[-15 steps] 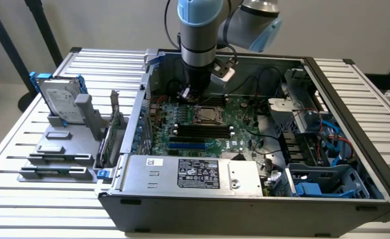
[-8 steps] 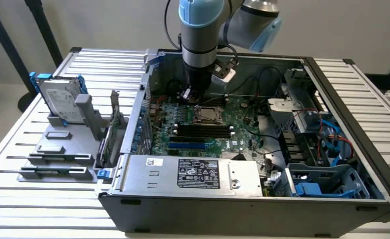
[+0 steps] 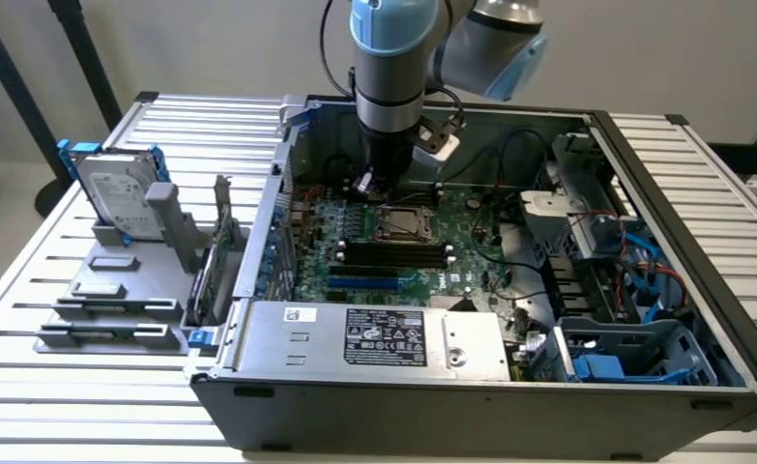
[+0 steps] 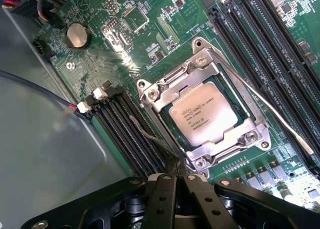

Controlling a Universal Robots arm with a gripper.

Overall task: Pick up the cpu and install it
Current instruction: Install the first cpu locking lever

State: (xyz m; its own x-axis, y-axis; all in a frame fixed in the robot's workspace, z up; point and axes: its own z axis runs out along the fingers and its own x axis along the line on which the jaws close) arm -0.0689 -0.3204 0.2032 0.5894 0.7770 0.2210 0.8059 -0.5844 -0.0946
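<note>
The cpu (image 4: 202, 114) lies flat in the metal socket frame (image 4: 150, 95) on the green motherboard (image 4: 105, 64), its dull silver top with printed text facing up. In the exterior view the cpu (image 3: 401, 224) sits mid-board inside the open computer case (image 3: 481, 411). My gripper (image 4: 175, 171) is shut, its black fingers (image 4: 160, 199) pressed together with nothing between them. The tips hover by the socket's corner, beside a thin wire lever (image 4: 147, 134). From outside, the gripper (image 3: 373, 186) hangs just behind the socket.
A second long wire lever (image 4: 265, 106) runs along the socket's other side. Dark memory slots (image 4: 260, 44) flank the socket. A silver hard drive (image 3: 111, 193) stands in a grey holder (image 3: 107, 309) at the exterior view's left. A power supply (image 3: 378, 338) fills the case front.
</note>
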